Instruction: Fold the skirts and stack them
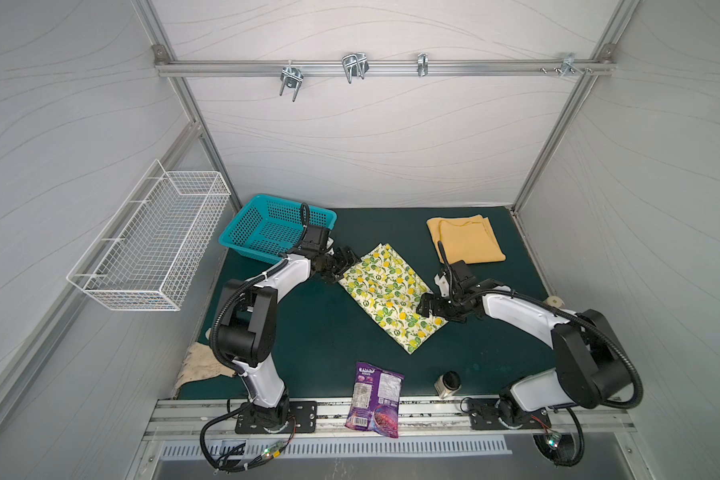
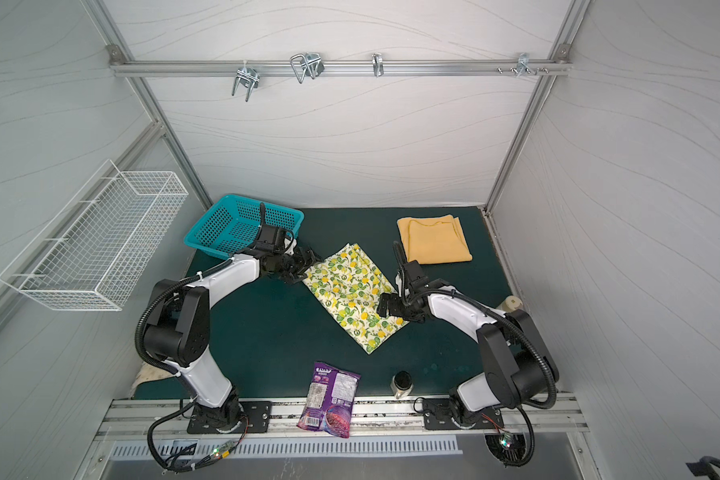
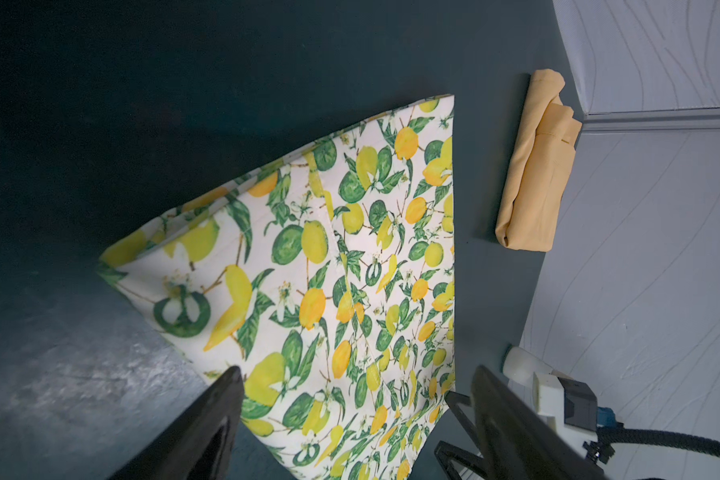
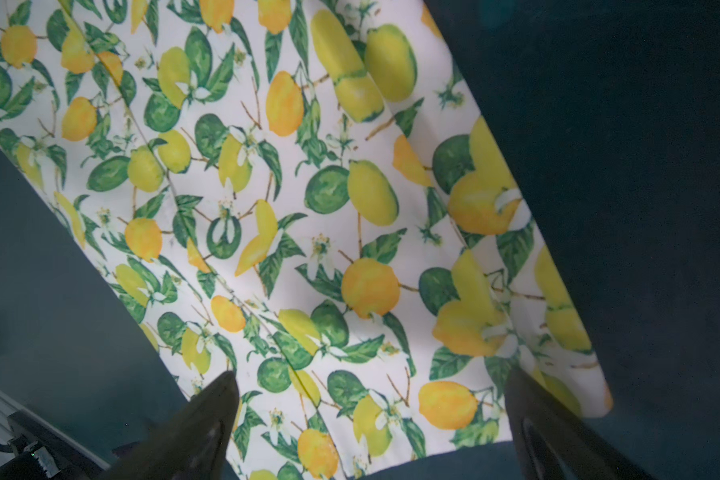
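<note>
So the lemon-print skirt is lying flat on the green mat, folded into a long rectangle. Its long axis runs diagonally: one short end points at the left gripper, and the other points away toward the front rail. The left gripper sits right at that short end with its fingers spread wide and nothing pinched between them. I can't tell whether the tips actually touch the cloth.

The right gripper is over the skirt's long edge on its own side, closer to the front end. It's also wide open and holding nothing. In both top views the skirt sits between the two grippers.

The mustard skirt is already folded. It lies past the right gripper toward the back wall, apart from the lemon one.

The left wrist view looks down the lemon-print skirt lengthwise and catches the mustard skirt edge-on, so you see its stacked layers. The top views only give the flat top of that one. In the right wrist view it's just lemon-print skirt and mat, with no mustard skirt at all.
</note>
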`<state>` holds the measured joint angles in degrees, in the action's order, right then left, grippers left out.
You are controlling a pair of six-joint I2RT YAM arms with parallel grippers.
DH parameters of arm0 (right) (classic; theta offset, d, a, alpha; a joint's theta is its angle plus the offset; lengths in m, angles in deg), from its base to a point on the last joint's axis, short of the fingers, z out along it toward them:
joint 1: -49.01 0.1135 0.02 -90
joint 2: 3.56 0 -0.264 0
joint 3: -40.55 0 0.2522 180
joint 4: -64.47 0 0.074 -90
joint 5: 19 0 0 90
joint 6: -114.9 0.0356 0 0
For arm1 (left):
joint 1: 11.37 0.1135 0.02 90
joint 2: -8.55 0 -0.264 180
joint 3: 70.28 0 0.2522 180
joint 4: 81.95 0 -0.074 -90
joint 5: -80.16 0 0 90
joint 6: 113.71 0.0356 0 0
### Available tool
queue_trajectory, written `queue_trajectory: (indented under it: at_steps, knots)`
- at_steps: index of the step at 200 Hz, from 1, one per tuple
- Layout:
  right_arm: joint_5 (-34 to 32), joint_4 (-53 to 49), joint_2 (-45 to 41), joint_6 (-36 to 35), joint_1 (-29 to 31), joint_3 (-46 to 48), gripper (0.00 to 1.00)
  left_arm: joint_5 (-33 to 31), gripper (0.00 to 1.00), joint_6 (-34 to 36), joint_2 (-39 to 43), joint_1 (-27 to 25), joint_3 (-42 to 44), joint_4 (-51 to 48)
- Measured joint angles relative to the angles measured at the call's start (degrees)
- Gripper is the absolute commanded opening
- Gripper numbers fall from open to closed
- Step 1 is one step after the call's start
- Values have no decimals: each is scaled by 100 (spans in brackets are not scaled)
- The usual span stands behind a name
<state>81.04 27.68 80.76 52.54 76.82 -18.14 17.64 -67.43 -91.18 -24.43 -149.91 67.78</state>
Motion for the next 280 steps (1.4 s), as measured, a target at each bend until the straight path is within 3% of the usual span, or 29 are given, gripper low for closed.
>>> queue_trajectory:
  at_steps: [125,158,173,223,280]
  knots:
    - [57,409,179,-9,-282,83,99,203,91,-138,-11,0,205,468]
    - [74,448,229,-11,-282,52,99,367,92,-223,20,-13,455,688]
    - [74,457,232,-13,-282,52,99,483,98,-256,96,-46,627,765]
    - [76,463,256,-17,-284,37,99,815,99,-354,531,-212,1248,1169]
    - [76,468,260,-22,-284,35,99,1003,99,-470,90,-225,1327,1707]
